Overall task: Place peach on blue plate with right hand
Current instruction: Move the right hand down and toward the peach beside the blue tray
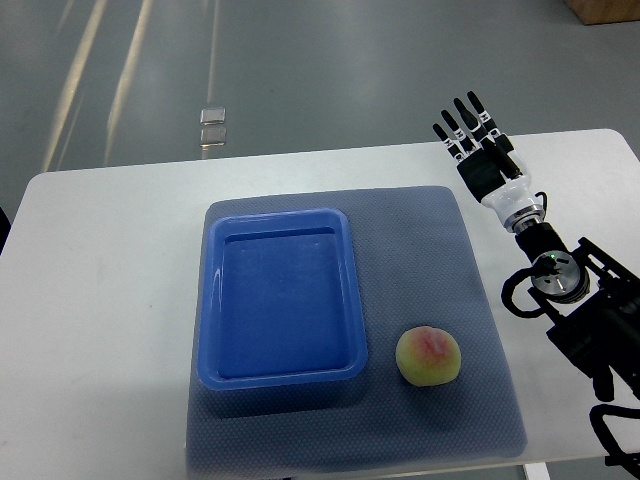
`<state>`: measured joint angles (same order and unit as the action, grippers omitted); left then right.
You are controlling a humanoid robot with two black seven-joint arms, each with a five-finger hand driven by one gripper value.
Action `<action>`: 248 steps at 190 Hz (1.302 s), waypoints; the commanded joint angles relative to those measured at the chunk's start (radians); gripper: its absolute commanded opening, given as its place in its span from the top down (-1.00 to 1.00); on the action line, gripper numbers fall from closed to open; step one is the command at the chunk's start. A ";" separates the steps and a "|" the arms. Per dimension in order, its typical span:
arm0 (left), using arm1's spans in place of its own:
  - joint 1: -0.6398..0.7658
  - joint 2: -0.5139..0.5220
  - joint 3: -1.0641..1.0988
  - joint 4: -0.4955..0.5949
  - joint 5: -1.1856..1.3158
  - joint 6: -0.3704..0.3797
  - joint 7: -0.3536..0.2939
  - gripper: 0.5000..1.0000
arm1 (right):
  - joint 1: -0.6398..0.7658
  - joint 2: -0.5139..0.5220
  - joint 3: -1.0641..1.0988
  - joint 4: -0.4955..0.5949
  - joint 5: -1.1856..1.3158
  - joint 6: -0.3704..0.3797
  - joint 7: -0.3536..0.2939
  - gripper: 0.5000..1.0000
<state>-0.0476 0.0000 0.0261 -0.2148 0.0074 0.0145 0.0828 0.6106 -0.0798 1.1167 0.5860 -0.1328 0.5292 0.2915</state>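
Right now peach [429,356] roundish, no clear long axis, beside blue plate [283,300]; right hand [483,152] fingers spread, empty.

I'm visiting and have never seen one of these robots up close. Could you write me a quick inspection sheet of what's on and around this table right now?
Surface: white table with a grey-blue mat laid across its middle.
Job's things: peach lying on the mat, just right of the blue plate, apart from it; the plate, a rectangular tray shape, holds nothing.
Clutter: nothing seen on the table.
Hands: right hand over the table's far right edge, fingers straight and spread, holding nothing, well away from the peach; left hand not in view.
Cables: black cable looping beside the right forearm.
Surroundings: grey floor with a small metal plate set in it; a brown box corner at top right.
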 commanded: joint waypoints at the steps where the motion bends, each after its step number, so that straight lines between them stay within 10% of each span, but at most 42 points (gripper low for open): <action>1: 0.000 0.000 0.000 0.000 0.000 -0.001 0.000 -1.00 | 0.000 0.000 0.000 0.000 -0.017 0.000 0.000 -0.73; 67: 0.000 0.000 -0.002 0.000 -0.003 0.002 0.000 -1.00 | 0.146 -0.146 -0.259 0.060 -0.452 -0.003 -0.015 -0.73; 91: -0.008 0.000 -0.002 -0.003 0.003 -0.002 0.000 -1.00 | 0.303 -0.435 -0.591 0.346 -0.948 0.053 -0.038 -0.73; 128: -0.012 0.000 0.000 -0.003 0.003 -0.002 0.000 -1.00 | 0.439 -0.632 -0.765 0.649 -0.981 0.082 -0.144 -0.73; 248: -0.012 0.000 0.000 0.000 0.002 -0.002 0.000 -1.00 | 0.153 -0.755 -0.732 0.893 -0.936 0.075 -0.126 -0.73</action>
<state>-0.0599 0.0000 0.0262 -0.2161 0.0091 0.0121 0.0828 0.8167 -0.8384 0.3711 1.4699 -1.0691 0.6109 0.1586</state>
